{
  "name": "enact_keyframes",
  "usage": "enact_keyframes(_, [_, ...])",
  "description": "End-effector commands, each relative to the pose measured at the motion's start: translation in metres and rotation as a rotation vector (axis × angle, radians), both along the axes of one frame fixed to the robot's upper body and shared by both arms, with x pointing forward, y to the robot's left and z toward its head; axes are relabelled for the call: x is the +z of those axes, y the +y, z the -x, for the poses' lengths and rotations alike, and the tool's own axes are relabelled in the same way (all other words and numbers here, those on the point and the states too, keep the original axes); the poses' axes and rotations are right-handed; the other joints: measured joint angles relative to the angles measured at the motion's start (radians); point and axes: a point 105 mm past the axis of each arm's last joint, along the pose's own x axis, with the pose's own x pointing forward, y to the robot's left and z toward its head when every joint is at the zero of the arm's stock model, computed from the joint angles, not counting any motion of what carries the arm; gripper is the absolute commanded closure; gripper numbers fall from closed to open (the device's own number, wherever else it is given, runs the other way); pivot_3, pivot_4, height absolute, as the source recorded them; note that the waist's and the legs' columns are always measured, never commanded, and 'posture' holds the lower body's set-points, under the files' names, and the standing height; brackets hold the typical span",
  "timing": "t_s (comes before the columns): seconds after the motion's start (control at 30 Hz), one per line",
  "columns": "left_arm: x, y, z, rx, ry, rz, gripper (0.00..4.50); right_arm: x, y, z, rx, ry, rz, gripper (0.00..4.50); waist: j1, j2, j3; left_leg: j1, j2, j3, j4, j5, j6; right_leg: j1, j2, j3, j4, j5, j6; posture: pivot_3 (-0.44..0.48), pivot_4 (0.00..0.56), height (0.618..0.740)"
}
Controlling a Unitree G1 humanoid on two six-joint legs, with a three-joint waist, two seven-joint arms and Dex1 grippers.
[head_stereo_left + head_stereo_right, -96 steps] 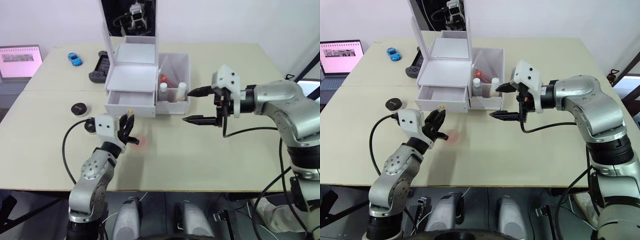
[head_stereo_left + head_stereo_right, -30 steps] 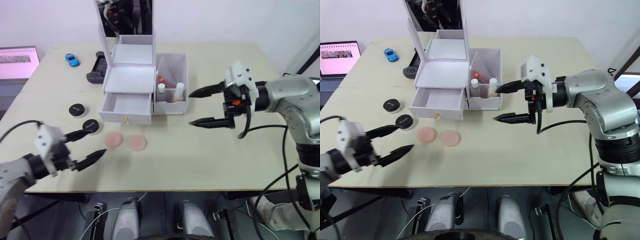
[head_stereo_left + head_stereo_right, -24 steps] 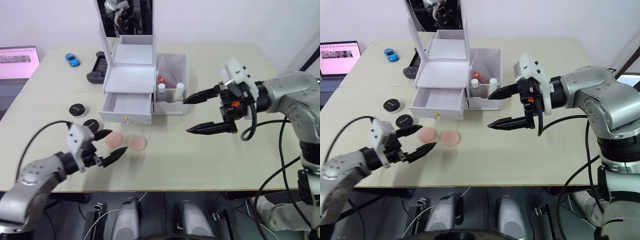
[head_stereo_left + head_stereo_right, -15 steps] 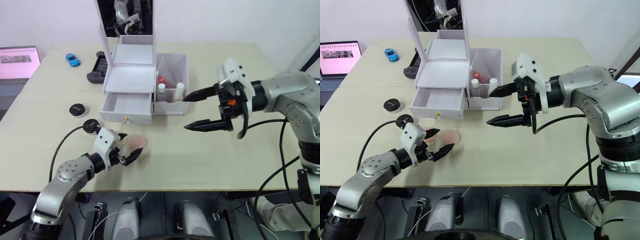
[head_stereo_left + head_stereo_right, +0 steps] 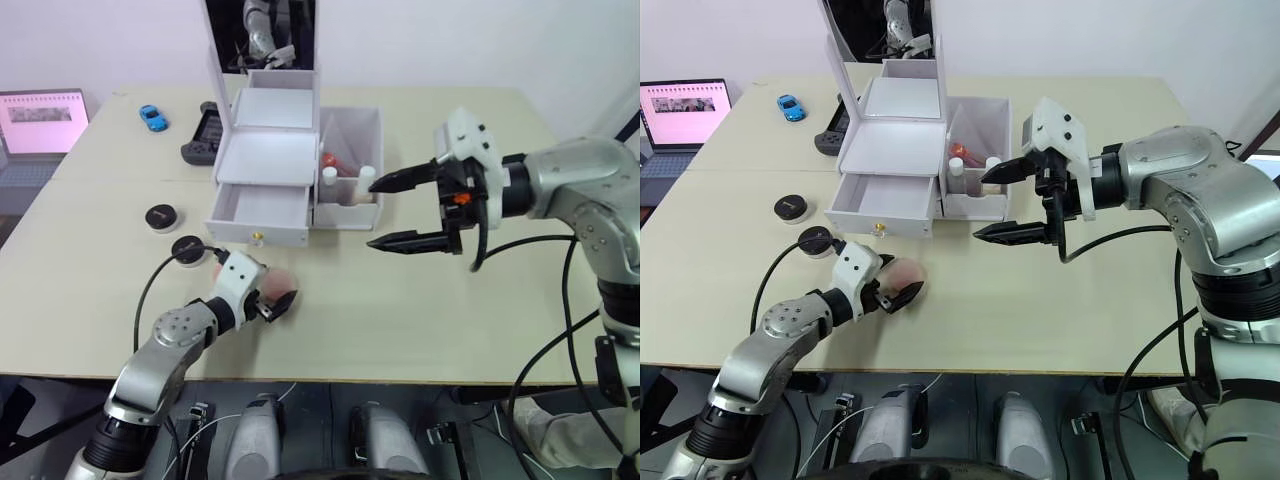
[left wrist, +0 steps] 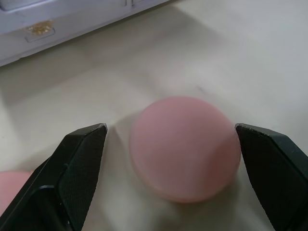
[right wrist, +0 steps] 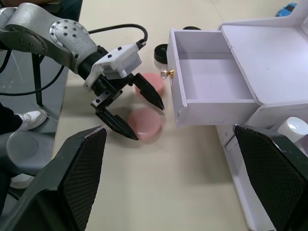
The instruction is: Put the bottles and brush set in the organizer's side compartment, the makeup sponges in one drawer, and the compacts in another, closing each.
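The left gripper (image 7: 137, 111) is spread wide on the bench near its front edge, one pink makeup sponge (image 6: 185, 147) lying between its fingers, unpinched; the second sponge (image 7: 148, 82) sits just beside. The organizer (image 5: 262, 160) stands behind with one drawer (image 7: 208, 76) pulled out; two compacts (image 5: 161, 215) lie toward the left edge. The right gripper (image 5: 399, 212) hangs open above the bench beside the side compartment (image 5: 350, 170), forearm level.

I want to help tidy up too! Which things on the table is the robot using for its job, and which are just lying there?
For the job:
organizer
side compartment with bottles
open drawer
makeup sponges
compacts

Just lying there:
blue toy car
game controller
laptop
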Motion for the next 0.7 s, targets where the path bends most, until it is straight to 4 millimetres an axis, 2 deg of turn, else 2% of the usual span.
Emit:
enact_keyframes(0.03, [0.003, -0.001, 0.001, 0.006, -0.005, 0.006, 0.91, 0.011, 0.002, 0.002, 0.008, -0.068, -0.001, 0.0, 0.0, 0.0, 0.0, 0.0, 0.0, 0.0, 0.0, 0.0, 0.0, 0.0, 0.0, 0.0, 0.0, 0.0, 0.0, 0.0, 0.15, 0.74])
enact_keyframes(0.1, [0.004, -0.002, 0.001, -0.003, 0.003, 0.004, 1.78, 0.011, 0.003, 0.002, 0.01, -0.068, 0.0, 0.0, 0.0, 0.0, 0.0, 0.0, 0.0, 0.0, 0.0, 0.0, 0.0, 0.0, 0.0, 0.0, 0.0, 0.0, 0.0, 0.0, 0.15, 0.74])
enact_keyframes(0.2, [0.006, 0.003, 0.004, -0.003, 0.018, 0.001, 1.83, 0.012, 0.004, 0.002, 0.015, -0.075, -0.006, 0.0, 0.0, 0.0, 0.0, 0.0, 0.0, 0.0, 0.0, 0.0, 0.0, 0.0, 0.0, 0.0, 0.0, 0.0, 0.0, 0.0, 0.15, 0.74])
enact_keyframes(0.3, [0.019, 0.007, 0.01, -0.032, -0.01, 0.013, 1.83, 0.013, 0.005, 0.002, 0.02, -0.076, -0.008, 0.0, -0.003, 0.0, 0.0, 0.0, 0.0, 0.0, 0.0, 0.0, 0.0, 0.0, 0.0, 0.0, 0.0, 0.0, 0.0, 0.0, 0.15, 0.74])
enact_keyframes(0.43, [0.043, -0.004, 0.036, -0.199, -0.059, 0.038, 1.83, 0.011, 0.007, 0.001, 0.036, -0.069, -0.009, 0.0, -0.002, 0.0, 0.0, 0.0, 0.0, 0.0, 0.0, 0.0, 0.0, -0.001, 0.0, 0.0, 0.0, 0.0, 0.0, 0.0, 0.15, 0.74])
enact_keyframes(0.53, [0.08, -0.004, 0.046, -0.287, -0.196, 0.089, 1.83, 0.007, 0.009, -0.001, 0.033, -0.072, -0.01, 0.0, 0.001, 0.0, 0.0, 0.0, 0.0, 0.0, 0.0, 0.0, 0.0, 0.0, 0.0, 0.0, 0.0, 0.0, 0.0, 0.0, 0.15, 0.74])
enact_keyframes(0.7, [0.148, 0.007, 0.03, -0.288, -0.406, 0.126, 1.83, 0.006, 0.011, -0.004, 0.027, -0.075, -0.026, 0.0, 0.001, 0.0, 0.0, 0.0, 0.0, -0.001, 0.001, 0.0, 0.0, 0.001, 0.0, 0.0, 0.0, 0.0, 0.0, 0.0, 0.15, 0.74])
